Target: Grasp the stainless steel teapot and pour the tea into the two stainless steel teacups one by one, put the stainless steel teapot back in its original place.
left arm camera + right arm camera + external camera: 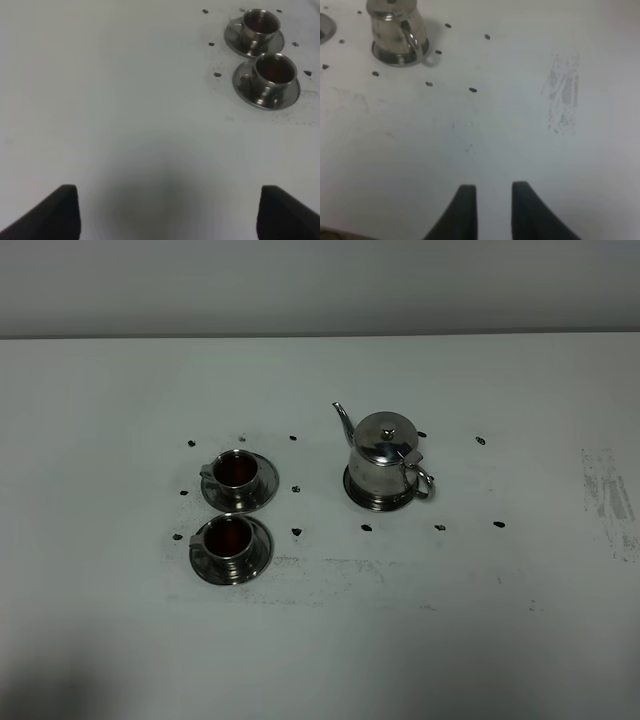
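Observation:
The stainless steel teapot point(385, 458) stands upright on its round tray point(380, 506) right of centre, spout to the far left and handle to the right; it also shows in the right wrist view point(395, 30). The two stainless steel teacups, far point(237, 471) and near point(229, 537), stand on saucers at the left, each holding dark tea point(231, 533). They also show in the left wrist view point(260, 22) point(274, 70). My left gripper point(169, 192) is wide open and empty. My right gripper point(494, 187) is empty, jaws slightly apart. Both are far from the objects and out of the exterior view.
Small dark marks point(296, 531) dot the white table around the cups and teapot. A grey scuffed patch point(605, 490) lies at the right, also in the right wrist view point(565, 95). The table's far edge point(320, 336) meets a grey wall.

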Tool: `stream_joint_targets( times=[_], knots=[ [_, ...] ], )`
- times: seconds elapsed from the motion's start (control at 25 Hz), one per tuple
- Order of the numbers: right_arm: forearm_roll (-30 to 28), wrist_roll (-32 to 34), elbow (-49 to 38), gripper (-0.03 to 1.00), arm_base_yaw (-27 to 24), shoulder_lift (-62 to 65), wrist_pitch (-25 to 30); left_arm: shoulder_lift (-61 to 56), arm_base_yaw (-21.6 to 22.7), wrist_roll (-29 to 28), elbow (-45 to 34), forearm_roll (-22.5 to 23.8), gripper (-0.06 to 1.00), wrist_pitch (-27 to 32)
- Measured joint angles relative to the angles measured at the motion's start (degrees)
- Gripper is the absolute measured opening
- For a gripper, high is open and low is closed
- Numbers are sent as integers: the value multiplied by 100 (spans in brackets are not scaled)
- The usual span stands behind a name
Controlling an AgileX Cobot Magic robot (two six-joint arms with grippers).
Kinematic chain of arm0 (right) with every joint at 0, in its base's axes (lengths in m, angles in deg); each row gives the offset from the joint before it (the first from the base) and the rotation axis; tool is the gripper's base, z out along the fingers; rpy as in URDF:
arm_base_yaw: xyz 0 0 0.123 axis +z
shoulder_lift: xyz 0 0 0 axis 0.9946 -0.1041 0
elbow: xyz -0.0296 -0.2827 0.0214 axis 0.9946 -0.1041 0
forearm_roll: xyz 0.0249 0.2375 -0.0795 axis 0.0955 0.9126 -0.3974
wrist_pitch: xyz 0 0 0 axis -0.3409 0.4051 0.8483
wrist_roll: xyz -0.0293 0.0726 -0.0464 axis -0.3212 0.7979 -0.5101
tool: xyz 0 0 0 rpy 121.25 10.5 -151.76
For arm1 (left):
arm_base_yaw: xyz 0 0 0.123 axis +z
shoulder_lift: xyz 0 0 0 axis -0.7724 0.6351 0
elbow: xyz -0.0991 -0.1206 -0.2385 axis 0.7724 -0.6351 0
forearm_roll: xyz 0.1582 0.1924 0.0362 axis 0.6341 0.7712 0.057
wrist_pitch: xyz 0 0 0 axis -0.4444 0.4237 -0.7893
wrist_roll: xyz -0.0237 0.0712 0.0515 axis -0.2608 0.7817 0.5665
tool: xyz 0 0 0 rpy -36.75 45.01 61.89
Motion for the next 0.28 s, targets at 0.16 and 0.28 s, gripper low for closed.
stream_joint_targets(
  times=[0.16, 0.28],
  knots=[
    [0, 0, 0, 17, 0, 0, 0, 0, 0, 0, 0, 0, 69, 0],
    [0, 0, 0, 17, 0, 0, 0, 0, 0, 0, 0, 0, 69, 0]
  ],
)
